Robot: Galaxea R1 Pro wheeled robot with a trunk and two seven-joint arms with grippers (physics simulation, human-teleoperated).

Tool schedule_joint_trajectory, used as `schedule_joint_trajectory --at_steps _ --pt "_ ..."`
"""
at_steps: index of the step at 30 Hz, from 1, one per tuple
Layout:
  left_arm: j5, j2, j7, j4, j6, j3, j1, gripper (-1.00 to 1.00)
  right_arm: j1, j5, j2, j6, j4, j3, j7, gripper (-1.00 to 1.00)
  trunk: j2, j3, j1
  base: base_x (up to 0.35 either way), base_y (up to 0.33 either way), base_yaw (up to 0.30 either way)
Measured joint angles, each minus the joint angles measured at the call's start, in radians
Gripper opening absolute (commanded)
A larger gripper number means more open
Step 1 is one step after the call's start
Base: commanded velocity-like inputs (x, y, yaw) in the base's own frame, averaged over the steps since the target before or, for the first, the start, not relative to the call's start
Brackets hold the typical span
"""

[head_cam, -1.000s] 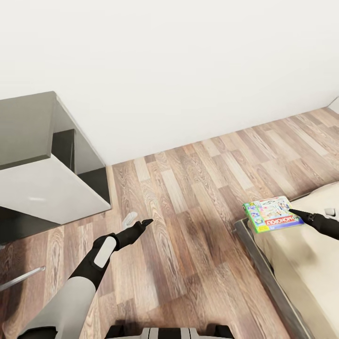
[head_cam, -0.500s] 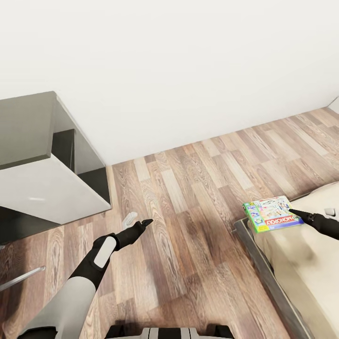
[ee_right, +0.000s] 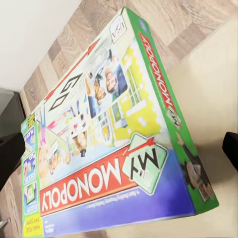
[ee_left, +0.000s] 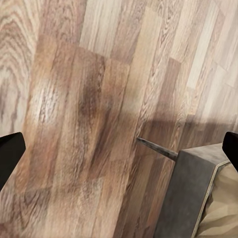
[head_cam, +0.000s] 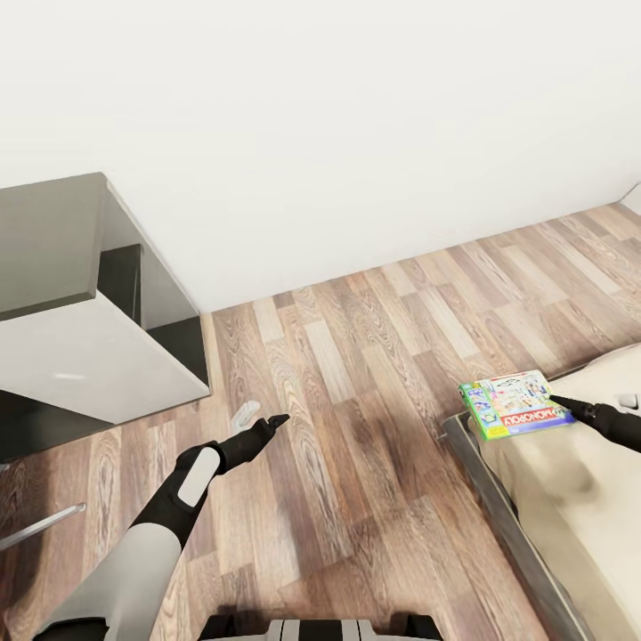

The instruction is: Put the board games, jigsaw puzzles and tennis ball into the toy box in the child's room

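- Green-edged Monopoly board game box: it lies flat at the beige bed's corner, just ahead of your right gripper.
- Right gripper's jaws are apart, either side of the box's near edge.
- Box's long axis runs across your approach.
- Left gripper hangs open over wood-plank floor, well apart.

I am in a home bedroom, a child's by the look of it: wood-plank floor under my left hand, a plain white wall ahead, a bed with beige mattress below my right hand, where a Monopoly board game lies.
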Motion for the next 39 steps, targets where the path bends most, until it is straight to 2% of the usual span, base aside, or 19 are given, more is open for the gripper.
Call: schedule_joint_trajectory --at_steps 4,15,17,21,27,32,39 --pt "-0.001 0.000 -0.001 0.003 -0.006 0.000 0.000 1.00 0.000 -0.001 -0.008 -0.002 -0.007 -0.001 -0.006 1.00 0.000 0.000 0.000 0.000 0.000 0.000" --pt "-0.006 0.001 -0.009 0.000 -0.018 0.000 0.000 1.00 0.013 -0.012 -0.065 0.003 -0.054 -0.009 -0.006 1.00 0.000 0.000 0.000 0.000 0.000 0.000" --pt "-0.006 0.002 -0.012 -0.001 -0.019 0.000 0.000 1.00 0.020 -0.016 -0.084 0.004 -0.060 -0.011 0.007 1.00 0.000 0.000 0.000 0.000 0.000 0.000" --pt "-0.008 0.003 -0.014 -0.002 -0.019 0.000 0.000 1.00 0.025 -0.022 -0.102 0.005 -0.064 -0.012 0.031 1.00 0.000 0.000 0.000 0.000 0.000 0.000" --pt "-0.009 0.002 -0.016 -0.002 -0.020 -0.001 0.000 1.00 0.036 -0.031 -0.141 0.003 -0.069 -0.014 0.105 1.00 0.000 0.000 0.000 0.000 0.000 0.000" --pt "-0.009 0.001 -0.024 -0.002 -0.020 -0.002 0.000 1.00 0.041 -0.033 -0.153 -0.005 -0.069 -0.015 0.123 1.00 0.000 0.000 0.000 0.000 0.000 0.000" --pt "-0.010 0.000 -0.046 -0.002 -0.023 -0.019 0.000 1.00 0.044 -0.035 -0.160 -0.033 -0.070 -0.016 0.108 1.00 0.000 0.000 0.000 0.000 0.000 0.000"
